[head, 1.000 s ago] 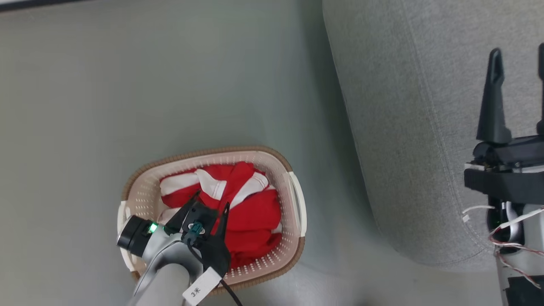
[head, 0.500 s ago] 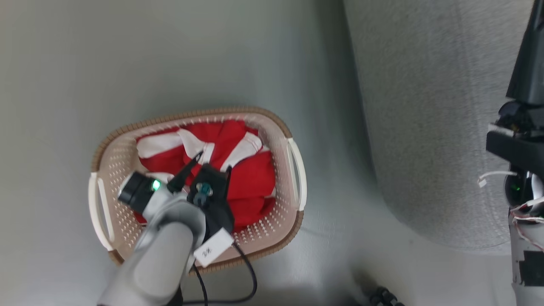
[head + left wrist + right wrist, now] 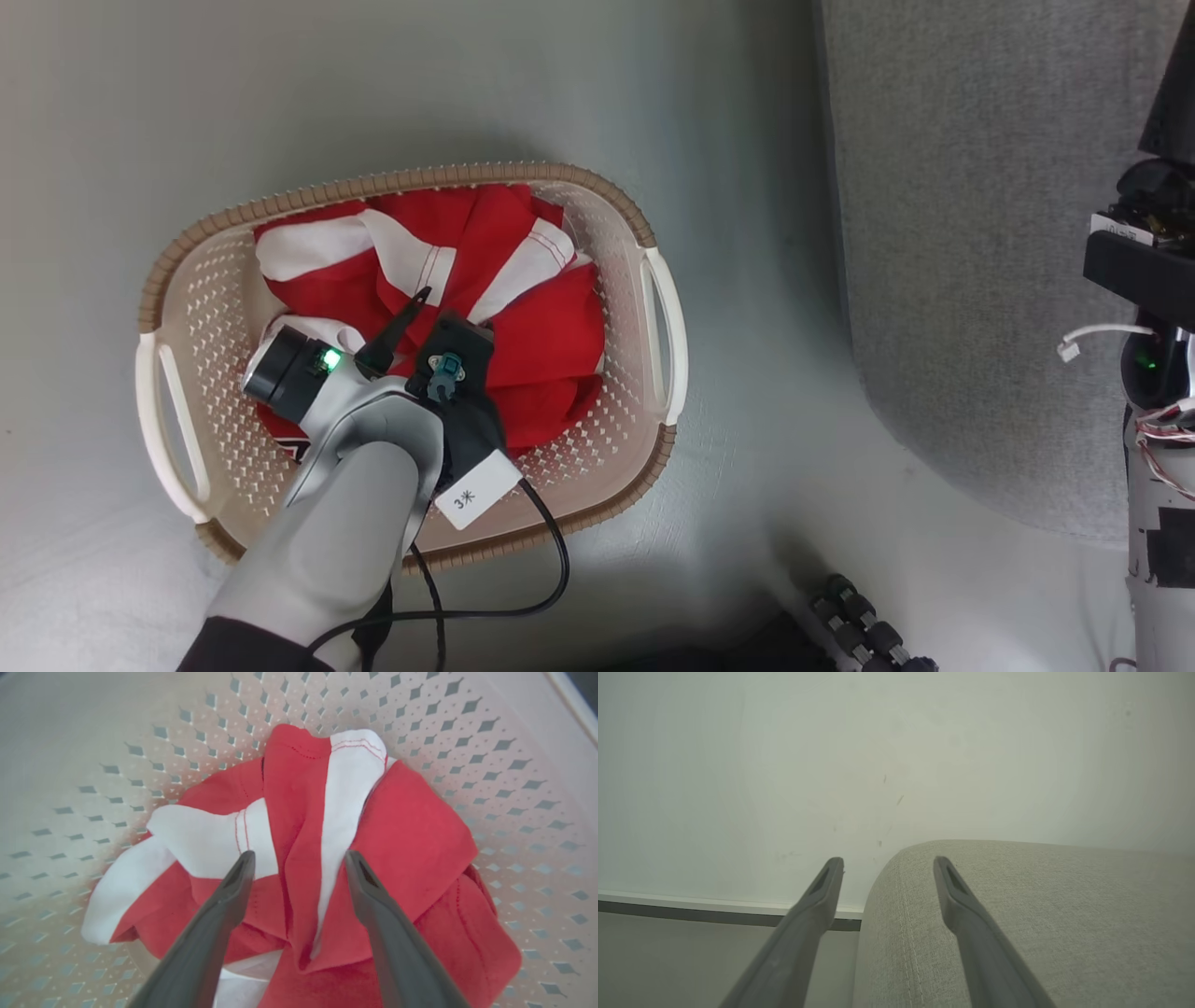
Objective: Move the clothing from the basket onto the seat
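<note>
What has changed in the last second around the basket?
The head camera shifted, so the basket looks bigger and higher. The left gripper moved lower, over the clothing, jaws open, gripping nothing. The clothing lies as before; the right gripper stays open by the seat.

Grey floor (image 3: 373,84), pale wall (image 3: 896,742), dark baseboard (image 3: 691,913)
</note>
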Available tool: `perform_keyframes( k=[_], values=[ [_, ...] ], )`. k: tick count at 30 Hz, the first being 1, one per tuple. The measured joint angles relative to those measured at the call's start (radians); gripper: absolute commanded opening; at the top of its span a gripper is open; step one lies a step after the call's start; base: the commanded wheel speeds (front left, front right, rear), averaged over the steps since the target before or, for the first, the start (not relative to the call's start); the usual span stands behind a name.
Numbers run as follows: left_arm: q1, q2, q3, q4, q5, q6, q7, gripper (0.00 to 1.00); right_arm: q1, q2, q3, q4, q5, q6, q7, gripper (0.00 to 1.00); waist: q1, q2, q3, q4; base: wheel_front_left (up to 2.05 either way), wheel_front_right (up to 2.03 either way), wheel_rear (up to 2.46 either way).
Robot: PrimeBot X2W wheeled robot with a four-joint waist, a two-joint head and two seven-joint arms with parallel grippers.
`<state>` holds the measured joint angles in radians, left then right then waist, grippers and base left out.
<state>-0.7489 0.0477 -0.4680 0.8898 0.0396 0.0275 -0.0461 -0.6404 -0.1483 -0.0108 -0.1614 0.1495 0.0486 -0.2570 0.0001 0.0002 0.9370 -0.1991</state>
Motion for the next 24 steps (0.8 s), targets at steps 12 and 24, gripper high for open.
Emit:
perform_keyframes(
  k=[12, 24],
  values=[
    [-0.034, 0.0, -0.02, 0.094, 0.013, 0.016, 0.023, 0.96, -0.013, 0.012, 0.015, 0.011, -0.001, 0.006, 0.0, 1.0, 0.0, 0.0, 0.021, -0.014, 0.0, 0.0, 0.0],
    [-0.046, 0.0, -0.053, 0.125, -0.025, 0.017, 0.01, 0.0, -0.026, 0.018, 0.017, 0.05, -0.003, 0.013, 0.0, 1.0, 0.0, 0.0, 0.01, -0.027, 0.0, 0.0, 0.0]
  ],
)
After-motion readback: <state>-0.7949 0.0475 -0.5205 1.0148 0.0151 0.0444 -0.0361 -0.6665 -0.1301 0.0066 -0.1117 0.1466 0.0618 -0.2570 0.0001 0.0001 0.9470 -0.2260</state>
